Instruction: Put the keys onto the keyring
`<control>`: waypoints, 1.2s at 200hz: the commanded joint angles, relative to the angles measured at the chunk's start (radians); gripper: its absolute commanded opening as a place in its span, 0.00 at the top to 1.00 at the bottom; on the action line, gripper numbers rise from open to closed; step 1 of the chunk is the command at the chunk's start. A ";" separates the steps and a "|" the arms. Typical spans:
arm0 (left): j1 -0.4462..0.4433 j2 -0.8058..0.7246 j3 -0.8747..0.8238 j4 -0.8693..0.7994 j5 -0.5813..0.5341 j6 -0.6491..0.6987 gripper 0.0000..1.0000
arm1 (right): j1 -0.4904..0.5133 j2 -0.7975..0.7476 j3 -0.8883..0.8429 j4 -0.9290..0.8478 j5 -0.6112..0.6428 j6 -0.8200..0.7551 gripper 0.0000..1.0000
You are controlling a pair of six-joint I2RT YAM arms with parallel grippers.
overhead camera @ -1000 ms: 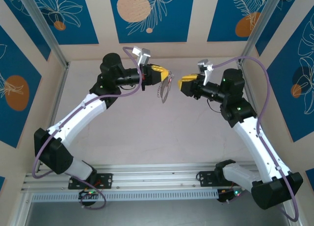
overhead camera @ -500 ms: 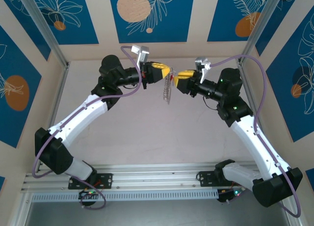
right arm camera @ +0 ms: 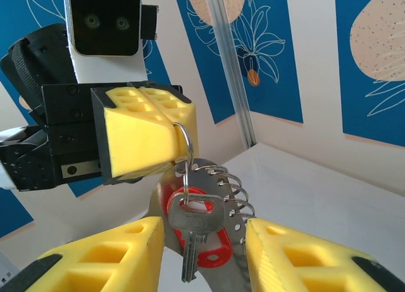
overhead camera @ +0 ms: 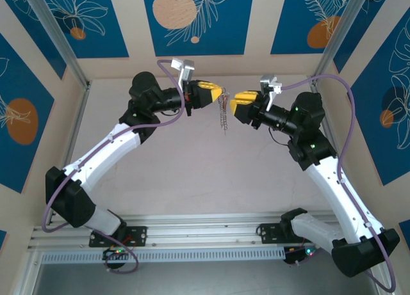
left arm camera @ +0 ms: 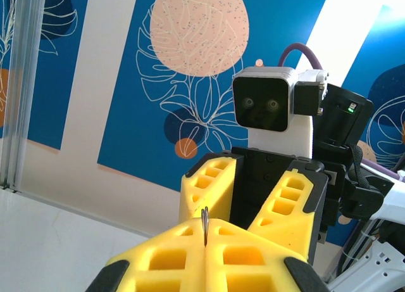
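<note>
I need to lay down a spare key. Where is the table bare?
The table is bare in the middle, bordered by the left arm, the right arm and the near rail. It is crowded over the far end, where the keyring hangs from the left gripper, close to the open right gripper.

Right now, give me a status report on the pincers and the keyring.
Left pincer shut on keyring, held in the air. Right pincer open, facing it, apart. Key hangs from the ring. Nothing in the way.
</note>
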 commanded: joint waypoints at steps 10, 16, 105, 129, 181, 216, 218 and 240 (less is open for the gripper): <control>-0.009 -0.018 0.003 0.055 -0.013 -0.010 1.00 | 0.011 0.014 0.048 0.035 -0.032 0.001 0.61; -0.010 -0.019 0.003 0.055 -0.013 -0.009 1.00 | 0.013 0.018 0.051 0.036 -0.032 0.000 0.61; -0.012 -0.017 0.006 0.050 -0.013 -0.008 1.00 | 0.028 0.064 0.086 0.037 -0.045 -0.009 0.80; -0.012 -0.016 0.006 0.049 -0.017 -0.007 1.00 | 0.033 0.071 0.094 0.025 -0.061 -0.019 0.97; -0.012 -0.012 0.003 0.053 -0.028 -0.008 1.00 | 0.050 0.074 0.100 0.001 -0.079 -0.037 1.00; -0.011 -0.010 0.001 0.063 -0.035 -0.013 1.00 | 0.071 0.084 0.114 -0.031 -0.079 -0.063 1.00; -0.012 -0.009 0.001 0.064 -0.035 -0.015 1.00 | 0.072 0.084 0.116 -0.031 -0.080 -0.064 1.00; -0.012 -0.007 0.001 0.069 -0.035 -0.019 1.00 | 0.084 0.091 0.121 -0.042 -0.075 -0.075 1.00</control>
